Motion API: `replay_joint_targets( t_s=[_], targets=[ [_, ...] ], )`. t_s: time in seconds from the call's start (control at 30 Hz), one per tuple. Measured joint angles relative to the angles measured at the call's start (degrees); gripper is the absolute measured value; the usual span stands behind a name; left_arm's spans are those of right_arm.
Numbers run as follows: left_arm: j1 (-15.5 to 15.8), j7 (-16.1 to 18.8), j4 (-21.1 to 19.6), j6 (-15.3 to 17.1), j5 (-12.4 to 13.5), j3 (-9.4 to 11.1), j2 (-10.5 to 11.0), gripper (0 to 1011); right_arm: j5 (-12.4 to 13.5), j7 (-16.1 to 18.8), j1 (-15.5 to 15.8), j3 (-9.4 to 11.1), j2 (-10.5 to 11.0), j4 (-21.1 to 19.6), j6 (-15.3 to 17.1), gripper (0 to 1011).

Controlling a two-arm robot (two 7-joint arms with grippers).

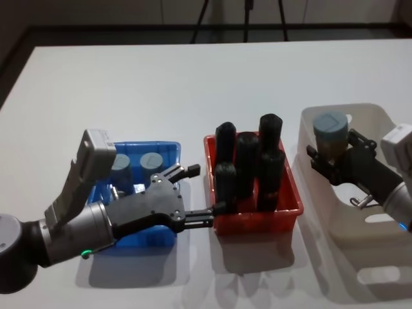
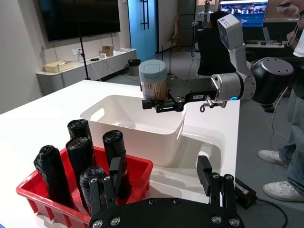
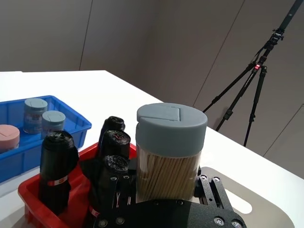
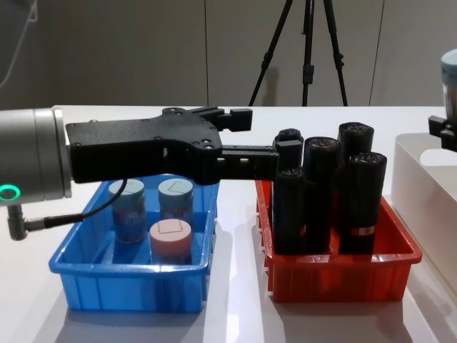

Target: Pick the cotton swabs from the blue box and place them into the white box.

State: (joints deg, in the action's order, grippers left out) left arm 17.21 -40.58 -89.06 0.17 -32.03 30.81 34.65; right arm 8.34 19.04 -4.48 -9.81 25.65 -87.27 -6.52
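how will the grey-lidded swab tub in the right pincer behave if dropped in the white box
Probably light: the tub is clear plastic packed with thin sticks. Likely rigid: the right pincer clamps it without visible denting. Its round side might roll if it lands sideways in the white box. The left pincer hangs open by the blue box.

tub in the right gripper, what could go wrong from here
The tub, held by the right gripper, hangs near the rim of the white box; dropped here it may clip the rim and tip.
The left gripper, fingers open, sits close to the black cylinders; a swing could knock them.
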Motion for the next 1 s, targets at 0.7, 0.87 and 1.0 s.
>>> replay_joint_targets(
  t_s=[0.7,0.87,1.0],
  targets=[
    [0.0,0.0,0.0,0.0,0.0,0.0,0.0,1002,-3.1,-4.0,0.3,4.8,-2.1,1.2,2.4,628],
    [0.0,0.0,0.0,0.0,0.0,0.0,0.0,1001,-3.8,-4.7,0.5,5.7,-2.5,1.3,2.8,629],
    [0.0,0.0,0.0,0.0,0.0,0.0,0.0,1001,-4.5,-5.4,0.7,6.4,-2.9,1.3,3.1,629]
  ],
)
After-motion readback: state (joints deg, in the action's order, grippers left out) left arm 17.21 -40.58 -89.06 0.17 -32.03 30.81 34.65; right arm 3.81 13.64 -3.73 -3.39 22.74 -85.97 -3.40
